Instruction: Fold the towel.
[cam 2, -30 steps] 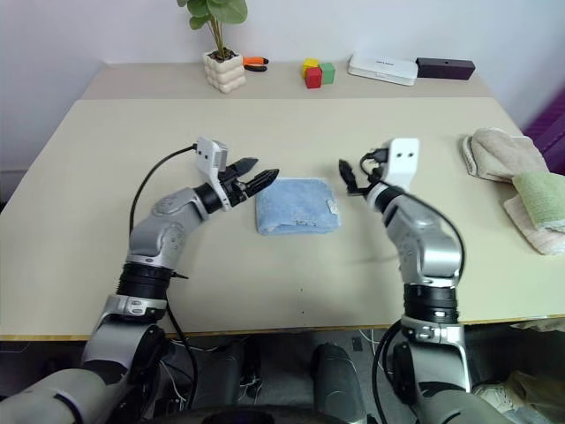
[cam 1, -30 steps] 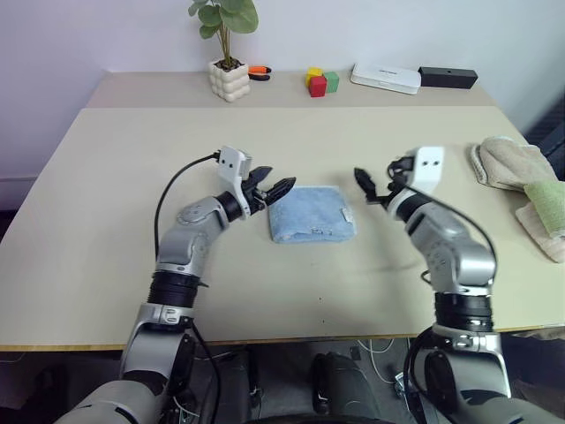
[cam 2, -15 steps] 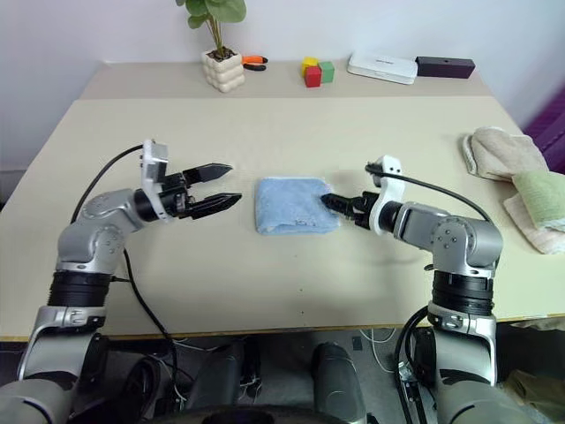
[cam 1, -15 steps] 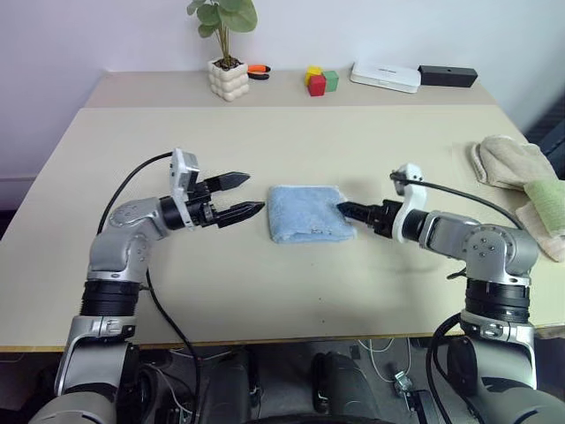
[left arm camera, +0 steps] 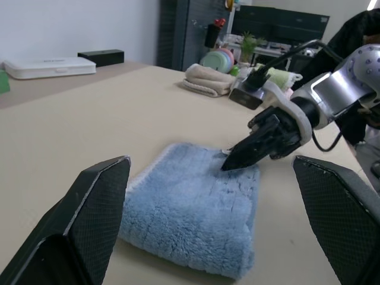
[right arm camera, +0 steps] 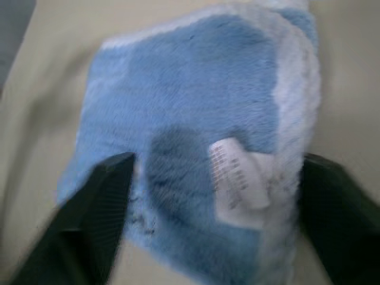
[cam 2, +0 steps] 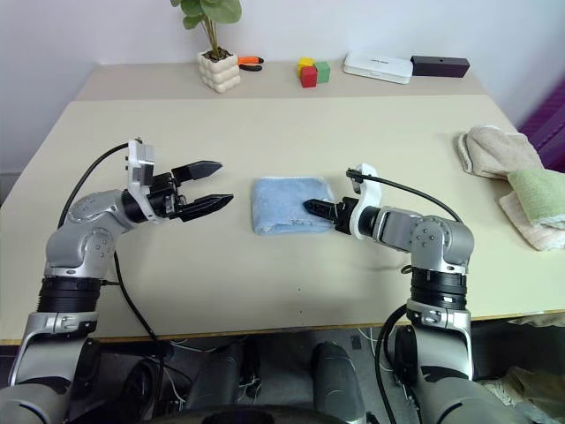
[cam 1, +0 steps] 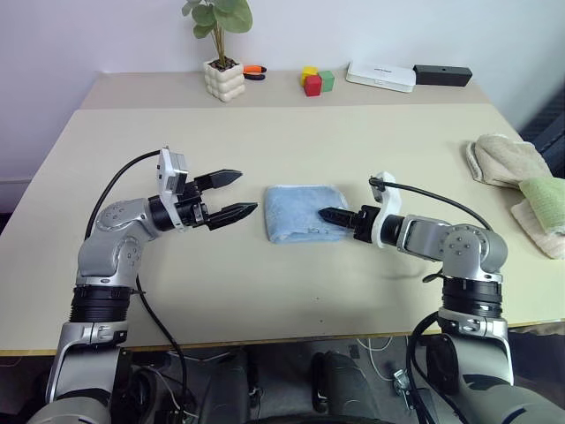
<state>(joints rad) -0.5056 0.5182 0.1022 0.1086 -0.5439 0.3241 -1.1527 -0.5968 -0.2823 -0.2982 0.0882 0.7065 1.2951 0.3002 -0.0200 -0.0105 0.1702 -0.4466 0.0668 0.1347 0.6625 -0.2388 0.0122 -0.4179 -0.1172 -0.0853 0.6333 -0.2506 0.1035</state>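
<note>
The light blue towel (cam 1: pixel 298 212) lies folded into a small rectangle at the middle of the table (cam 1: pixel 265 141). My left gripper (cam 1: pixel 237 195) hovers open a short way to the towel's left, pointing at it, and the left wrist view shows its fingers (left arm camera: pixel 89 219) wide apart. My right gripper (cam 1: pixel 328 215) points left and reaches low over the towel's right edge. In the right wrist view its fingers (right arm camera: pixel 98 202) stand apart, with the towel (right arm camera: pixel 190 107) and its white label (right arm camera: pixel 237 178) between them.
A beige cloth (cam 1: pixel 503 159) and a pale green cloth (cam 1: pixel 546 199) lie at the table's right edge. Along the back stand a potted plant (cam 1: pixel 223 78), coloured blocks (cam 1: pixel 313 81), a white box (cam 1: pixel 380 76) and a black box (cam 1: pixel 446 74).
My right gripper came down from a raised pose and reached left onto the towel's right edge. My left gripper drew back to the left, away from the towel.
</note>
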